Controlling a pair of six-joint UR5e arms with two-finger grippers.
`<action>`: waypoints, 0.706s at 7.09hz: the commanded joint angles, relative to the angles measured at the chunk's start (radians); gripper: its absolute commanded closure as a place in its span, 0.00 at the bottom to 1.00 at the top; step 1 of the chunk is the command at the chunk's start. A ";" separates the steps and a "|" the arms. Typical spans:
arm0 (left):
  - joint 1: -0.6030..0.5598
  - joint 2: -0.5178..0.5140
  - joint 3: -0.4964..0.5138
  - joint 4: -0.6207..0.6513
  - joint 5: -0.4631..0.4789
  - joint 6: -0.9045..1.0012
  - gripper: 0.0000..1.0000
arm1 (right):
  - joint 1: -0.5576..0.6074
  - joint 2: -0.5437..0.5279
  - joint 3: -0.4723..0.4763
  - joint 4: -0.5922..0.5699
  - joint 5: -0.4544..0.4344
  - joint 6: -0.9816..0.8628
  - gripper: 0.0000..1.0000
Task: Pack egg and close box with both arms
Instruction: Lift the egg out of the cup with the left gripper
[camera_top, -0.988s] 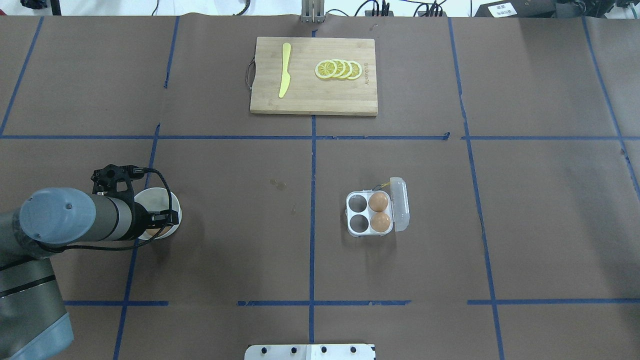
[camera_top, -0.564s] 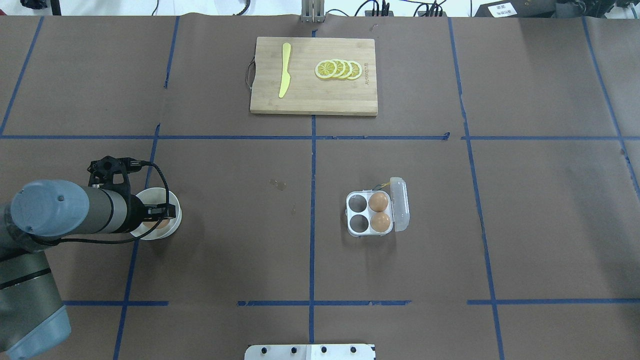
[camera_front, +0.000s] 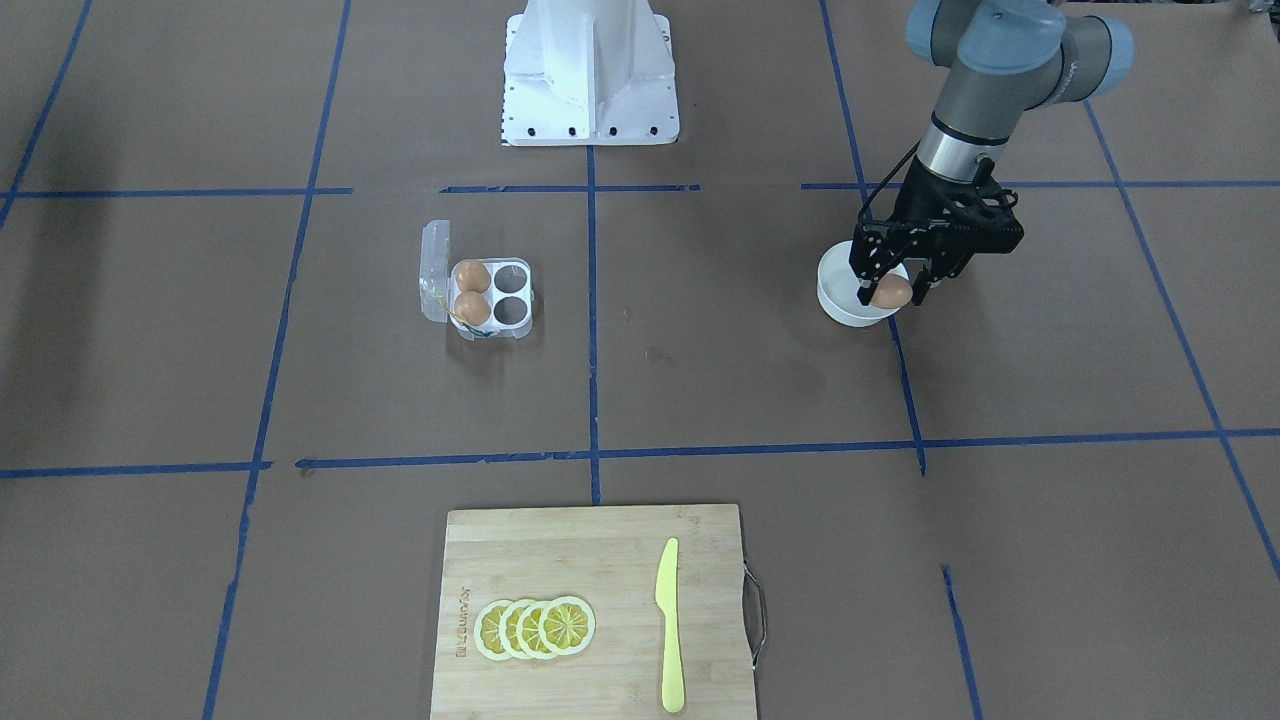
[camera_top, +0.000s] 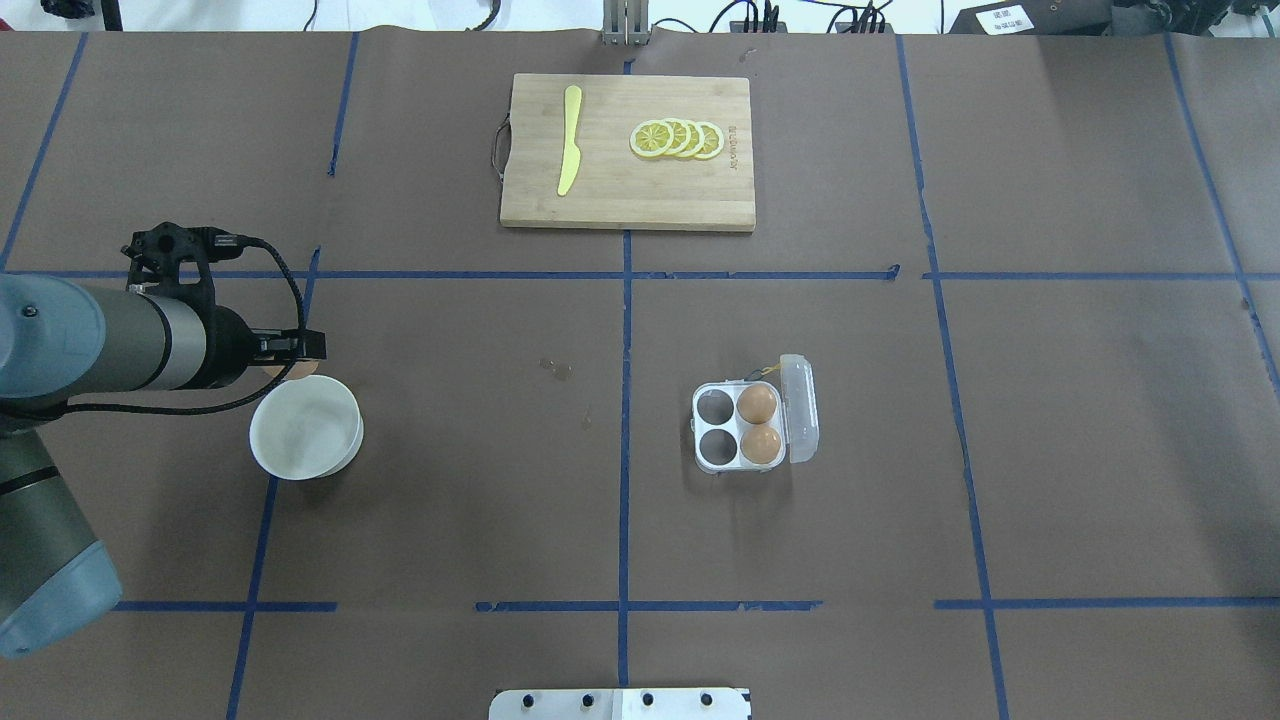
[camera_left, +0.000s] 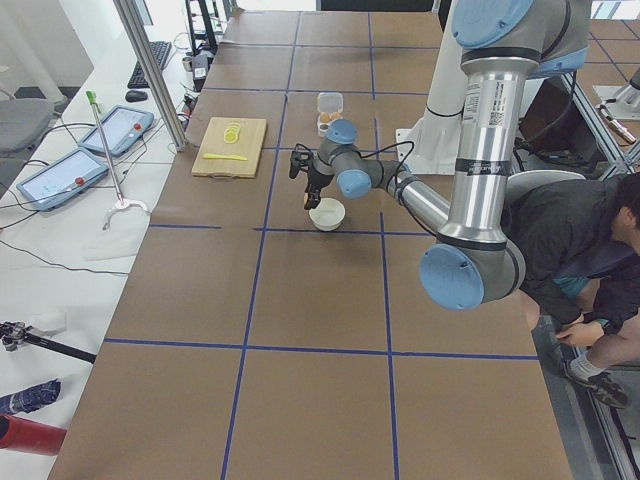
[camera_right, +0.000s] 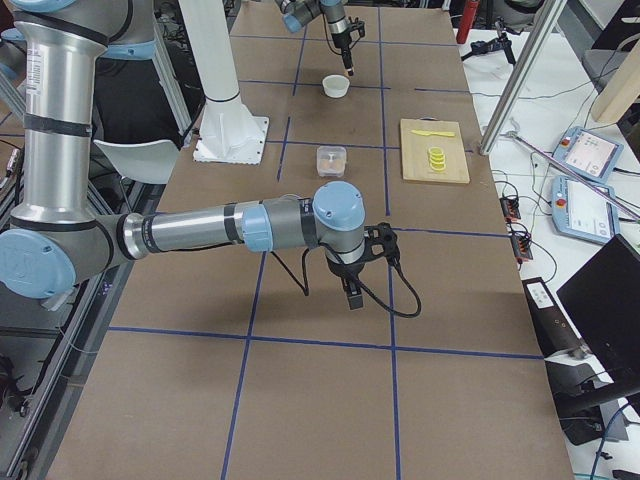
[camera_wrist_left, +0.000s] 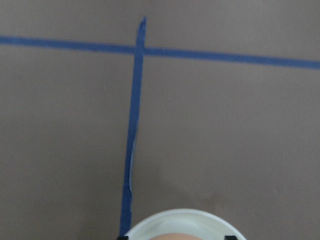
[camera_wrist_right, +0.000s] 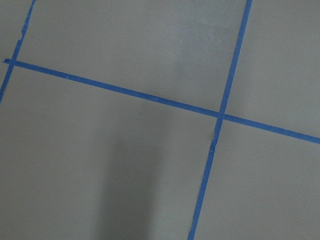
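While its fingers (camera_front: 863, 284) pinch the egg (camera_front: 890, 291), the left end effector (camera_front: 891, 290) hangs just over the white bowl (camera_front: 838, 300). Well apart on the bench (camera_front: 700, 380), the box (camera_front: 494, 295) lies open with two eggs (camera_front: 472, 276) inside. Whether the right end effector (camera_right: 353, 297) is spread, I cannot tell.

In the overhead view the left gripper (camera_top: 300, 358) is hiding all but a sliver of the egg (camera_top: 297, 372), and the left wrist view's bottom edge is cutting off the bowl (camera_wrist_left: 185, 222). We are failing to make out how the jaws of the right gripper (camera_right: 352, 296) stand.
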 joint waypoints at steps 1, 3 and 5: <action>0.005 -0.187 0.038 -0.006 -0.009 -0.165 0.59 | 0.000 0.000 0.000 0.000 0.001 0.001 0.00; 0.088 -0.315 0.089 -0.125 -0.006 -0.368 0.58 | 0.000 0.000 -0.001 0.000 0.000 0.001 0.00; 0.132 -0.405 0.159 -0.197 0.003 -0.480 0.58 | 0.000 -0.001 -0.001 0.000 0.000 0.001 0.00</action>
